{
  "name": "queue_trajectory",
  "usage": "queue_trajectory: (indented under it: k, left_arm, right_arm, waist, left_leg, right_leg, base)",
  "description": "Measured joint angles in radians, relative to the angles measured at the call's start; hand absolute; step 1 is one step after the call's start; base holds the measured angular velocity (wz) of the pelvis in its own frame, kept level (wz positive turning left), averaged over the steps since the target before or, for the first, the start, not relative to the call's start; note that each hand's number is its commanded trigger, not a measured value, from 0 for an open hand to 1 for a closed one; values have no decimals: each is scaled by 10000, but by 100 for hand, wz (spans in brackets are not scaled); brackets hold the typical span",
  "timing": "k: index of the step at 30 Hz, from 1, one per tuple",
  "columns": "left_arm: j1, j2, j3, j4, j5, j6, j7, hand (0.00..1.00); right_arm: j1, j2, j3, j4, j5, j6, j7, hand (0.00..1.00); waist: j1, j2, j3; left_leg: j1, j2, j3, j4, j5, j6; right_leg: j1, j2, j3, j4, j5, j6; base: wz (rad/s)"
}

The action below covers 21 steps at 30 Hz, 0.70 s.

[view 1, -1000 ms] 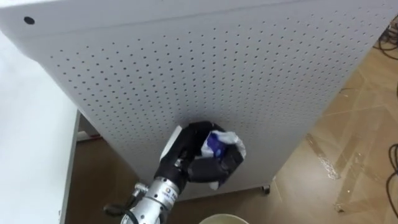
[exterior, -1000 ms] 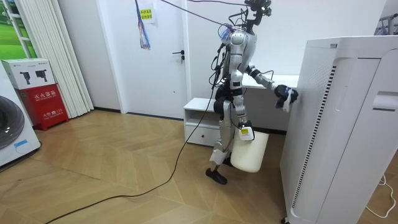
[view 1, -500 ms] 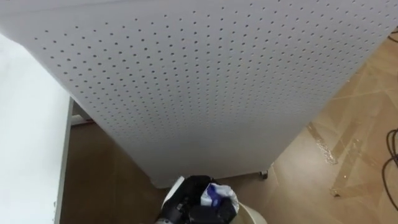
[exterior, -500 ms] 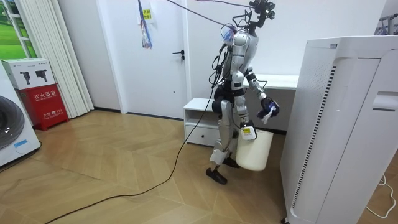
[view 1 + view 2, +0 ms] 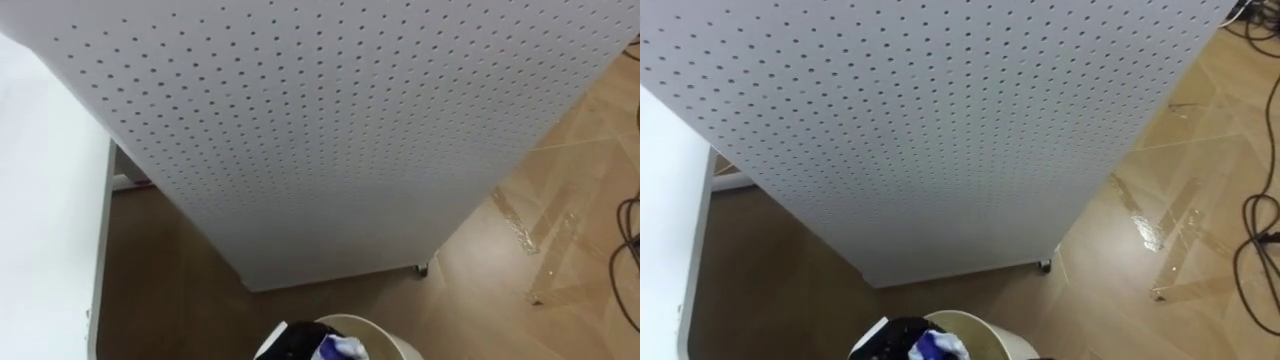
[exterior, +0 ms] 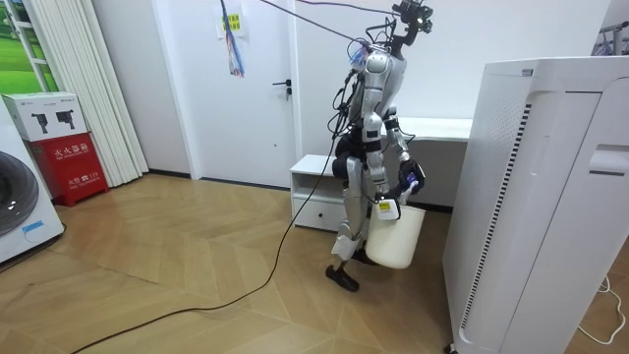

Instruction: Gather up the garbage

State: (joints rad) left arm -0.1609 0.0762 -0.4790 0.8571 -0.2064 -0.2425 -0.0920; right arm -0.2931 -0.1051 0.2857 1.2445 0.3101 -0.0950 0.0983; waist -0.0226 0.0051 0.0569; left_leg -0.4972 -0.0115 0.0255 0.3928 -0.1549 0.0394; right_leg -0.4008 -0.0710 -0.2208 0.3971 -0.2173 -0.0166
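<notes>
A big white cabinet (image 5: 350, 130) full of holes stood before the robot. A cream bin (image 6: 396, 241) hung by its legs. Its left hand (image 5: 292, 348) gripped blue and white garbage (image 5: 338, 348) just over the bin. Its right hand gripped the bin.

— What was the room like?
— Wooden floor (image 6: 147, 285), white walls (image 6: 177, 79), a white door (image 6: 257, 108) at the back, a pale curtain (image 6: 88, 88) on the room view's left.
— And the furniture?
— A tall white perforated cabinet (image 5: 330, 130), a white desk (image 6: 442, 128) behind it, a low white shelf (image 6: 313, 182), and a red box (image 6: 74, 167) beside a washing machine (image 6: 20, 211).
</notes>
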Motion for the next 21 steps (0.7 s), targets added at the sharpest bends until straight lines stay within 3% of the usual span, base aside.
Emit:
queue_trajectory:
  k: [2,6,21]
  left_arm:
    - [16,-4,-19,103,0,32,-35,0]
    - [52,65,-217,327,12,103,-115,0]
    - [65,129,-340,1204,144,501,-479,0]
  right_arm:
    - [12,4,-9,0,-14,1,1,100]
    - [-14,0,-5,-39,50,3,-13,100]
    - [70,-6,643,-2,169,93,-3,100]
  waist:
    - [-20,-78,45]
    - [-11,-239,16]
    - [51,-214,-16]
  left_leg:
    - [-26,10,22,54,0,0]
    - [-354,36,84,254,17,28]
    - [-388,18,211,501,43,71]
  right_leg:
    - [-30,5,40,35,0,0]
    - [-389,8,160,226,-7,-2]
    - [-571,-146,262,703,-79,0]
  base:
    - [-2]
    - [-4]
    - [-1]
